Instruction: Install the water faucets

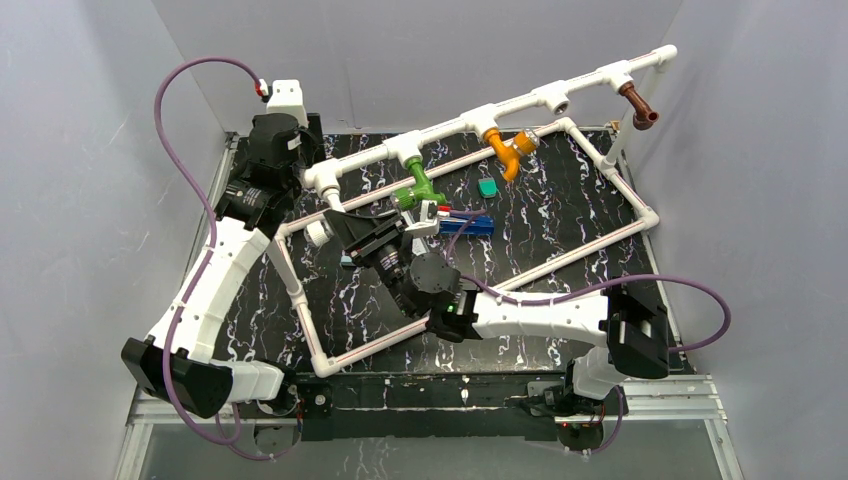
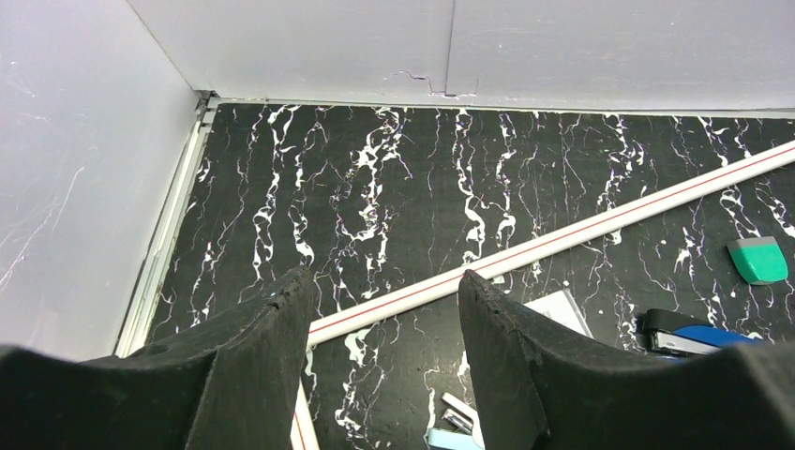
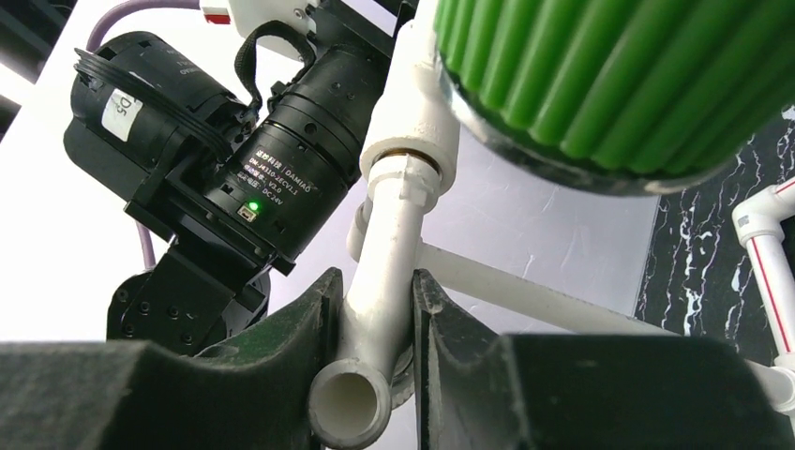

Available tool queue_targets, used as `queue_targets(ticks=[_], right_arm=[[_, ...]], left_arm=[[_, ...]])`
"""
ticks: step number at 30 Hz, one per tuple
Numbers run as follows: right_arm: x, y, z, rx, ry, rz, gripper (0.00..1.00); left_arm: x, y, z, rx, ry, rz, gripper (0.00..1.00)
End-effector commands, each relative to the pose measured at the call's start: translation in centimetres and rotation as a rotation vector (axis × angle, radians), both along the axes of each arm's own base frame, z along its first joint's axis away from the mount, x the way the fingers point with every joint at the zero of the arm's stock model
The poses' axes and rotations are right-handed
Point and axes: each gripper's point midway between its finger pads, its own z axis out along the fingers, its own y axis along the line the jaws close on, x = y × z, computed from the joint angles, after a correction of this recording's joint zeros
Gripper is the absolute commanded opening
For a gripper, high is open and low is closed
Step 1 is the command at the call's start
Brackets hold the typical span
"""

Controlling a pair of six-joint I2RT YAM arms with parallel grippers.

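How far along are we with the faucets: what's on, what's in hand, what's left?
Done: the green faucet, orange faucet and brown faucet sit in fittings on the pipe frame.
In hand: the right gripper has its jaws shut on the white faucet at the left-end fitting; I cannot tell if it is seated.
Left: one tee fitting looks unfilled.
The left gripper is open and holds nothing.

Four faucets are in view: one green faucet point(image 1: 418, 187), one orange faucet point(image 1: 505, 150), one brown faucet point(image 1: 638, 105) and one white faucet point(image 3: 384, 272). There is one white pipe frame point(image 1: 445, 133), one blue stapler point(image 1: 472, 224) and one teal piece point(image 1: 487, 187). The arms number two, the left arm point(image 1: 215, 280) and the right arm point(image 1: 540, 312).
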Motion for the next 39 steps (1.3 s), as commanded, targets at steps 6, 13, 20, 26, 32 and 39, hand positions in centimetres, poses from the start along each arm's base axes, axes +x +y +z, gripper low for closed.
queue_targets(ticks=[6, 13, 20, 26, 32, 39], right_arm=[[-1.0, -3.8, 7.6, 0.282, -0.047, 0.076, 0.55], [-1.1, -3.8, 6.7, 0.248, -0.047, 0.086, 0.71], [-1.3, -3.8, 4.8, 0.184, -0.024, 0.094, 0.73], [-1.6, -4.0, 3.0, 0.1, -0.001, 0.106, 0.74], [-1.9, -5.4, 2.0, -0.015, -0.035, 0.087, 0.74], [-2.6, -6.3, 2.2, -0.247, -0.203, 0.082, 0.74]], left_arm=[[-4.4, -1.9, -11.3, 0.13, 0.417, -0.125, 0.56], [-4.4, -1.9, -11.3, 0.129, 0.417, -0.125, 0.56], [-4.4, -1.9, -11.4, 0.128, 0.419, -0.127, 0.56], [-4.5, -1.9, -11.2, 0.129, 0.412, -0.125, 0.57], [-4.4, -1.9, -11.3, 0.131, 0.416, -0.125, 0.56], [-4.4, -1.9, -11.4, 0.135, 0.421, -0.124, 0.56]])
